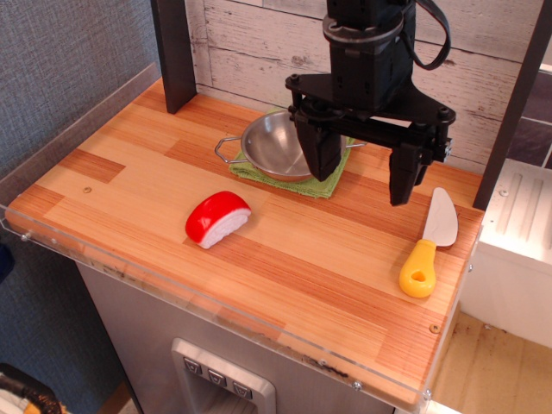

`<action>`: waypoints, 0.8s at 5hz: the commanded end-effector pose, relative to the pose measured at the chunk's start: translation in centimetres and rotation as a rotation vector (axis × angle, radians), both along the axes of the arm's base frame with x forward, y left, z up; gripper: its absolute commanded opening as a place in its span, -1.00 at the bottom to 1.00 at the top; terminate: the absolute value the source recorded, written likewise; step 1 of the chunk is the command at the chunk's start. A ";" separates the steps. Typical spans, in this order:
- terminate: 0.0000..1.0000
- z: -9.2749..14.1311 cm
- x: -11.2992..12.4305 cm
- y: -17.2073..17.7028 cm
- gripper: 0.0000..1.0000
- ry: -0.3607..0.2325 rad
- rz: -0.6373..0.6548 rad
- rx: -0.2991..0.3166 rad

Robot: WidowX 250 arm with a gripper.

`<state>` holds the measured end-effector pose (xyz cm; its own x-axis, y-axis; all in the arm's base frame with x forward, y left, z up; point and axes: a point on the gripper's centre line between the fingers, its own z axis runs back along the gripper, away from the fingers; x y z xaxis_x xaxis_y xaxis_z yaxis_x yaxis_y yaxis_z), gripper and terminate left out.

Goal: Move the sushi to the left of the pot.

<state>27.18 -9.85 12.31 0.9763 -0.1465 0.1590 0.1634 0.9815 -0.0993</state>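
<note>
The sushi [217, 218], a red-topped nigiri on a white rice base, lies on the wooden tabletop in front of and to the left of the pot. The pot [274, 146] is a shiny steel pan with wire loop handles, sitting on a green cloth [321, 185] at the back middle. My gripper [363, 177] hangs above the table to the right of the pot, its two black fingers [323, 153] spread wide apart and empty. Its left finger overlaps the pot's right rim in this view. The sushi is well to the left of the gripper.
A toy knife [429, 245] with a yellow handle lies at the right near the table's edge. A dark post [175, 53] stands at the back left and another at the right. A clear plastic lip [216, 304] runs along the table's front and right edges.
</note>
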 end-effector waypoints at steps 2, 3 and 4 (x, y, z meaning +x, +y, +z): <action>-1.00 -1.4 0.4 3.5 1.00 0.017 0.053 0.009; -1.00 -2.3 0.2 7.9 1.00 0.034 0.151 0.027; -1.00 -2.7 -0.3 12.2 1.00 0.041 0.243 0.028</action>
